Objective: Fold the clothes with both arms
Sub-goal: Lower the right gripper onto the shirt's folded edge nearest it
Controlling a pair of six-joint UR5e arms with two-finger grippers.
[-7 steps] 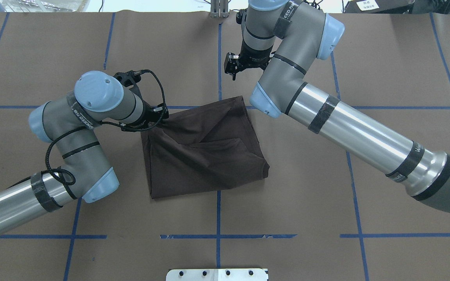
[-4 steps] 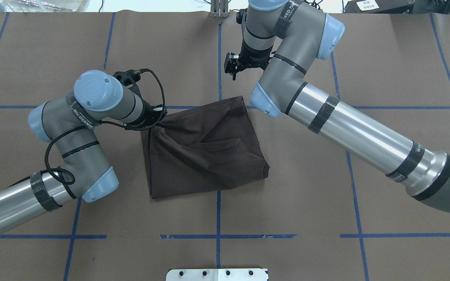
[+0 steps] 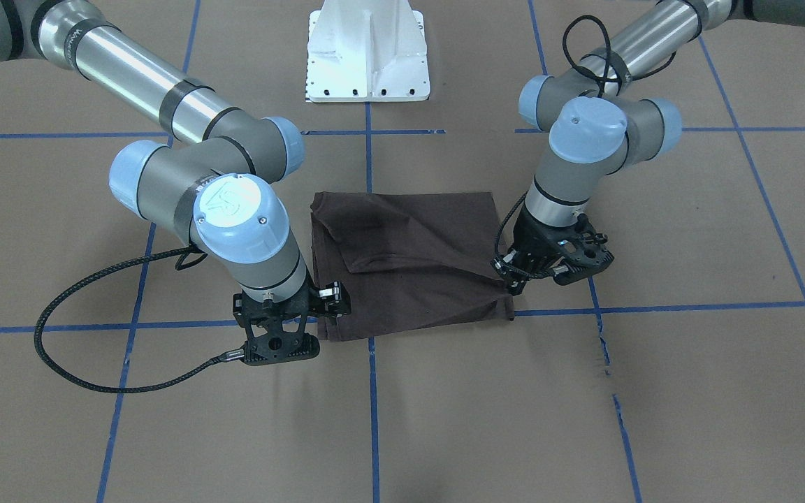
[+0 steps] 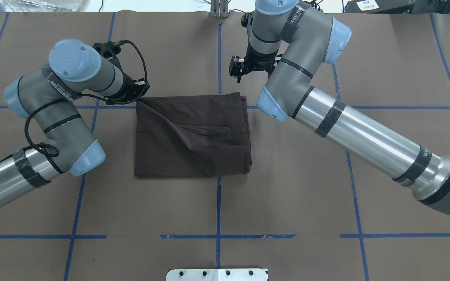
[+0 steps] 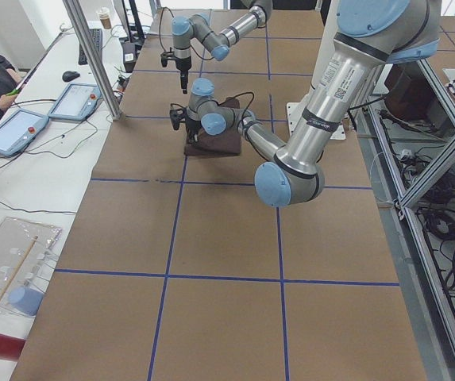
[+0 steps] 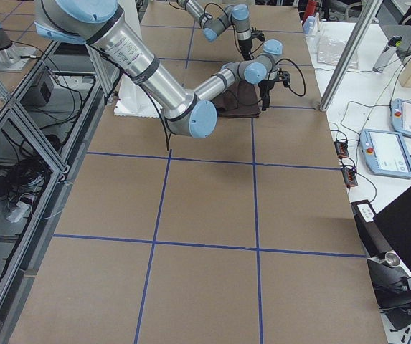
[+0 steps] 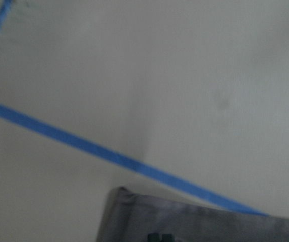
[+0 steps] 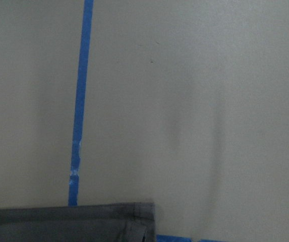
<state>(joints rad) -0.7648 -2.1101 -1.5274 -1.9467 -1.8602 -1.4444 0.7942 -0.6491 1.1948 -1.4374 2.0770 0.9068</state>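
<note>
T-shirt (image 4: 191, 136) of dark brown, thin, soft fabric lies folded into a rough rectangle at the middle of the brown paper-covered tabletop (image 4: 287, 195). Its far edge runs along a cross line of the blue tape grid (image 4: 218, 203), and the centre line passes under its right part. Stacked layers show along its right edge, and slanting creases cross its top.

The left tool (image 3: 513, 277), black and two-fingered, is closed on the shirt's far left corner, where the cloth rises to it in a taut ridge. Behind it, the silver-grey left arm (image 4: 65, 128) with light blue joint caps bends in from the tabletop's left side, a black cable looped at its wrist.

The right tool (image 3: 332, 297) sits just beside the far right corner. Its fingers are spread wide open, and they do not hold the cloth. The matching right arm (image 4: 365, 132) stretches across from the right.

Both wrist cameras, blurred, show a corner of folded cloth at the bottom of the frame with blue tape beside it.

A white metal pedestal (image 3: 367, 56) stands at the robot's edge of the tabletop.
</note>
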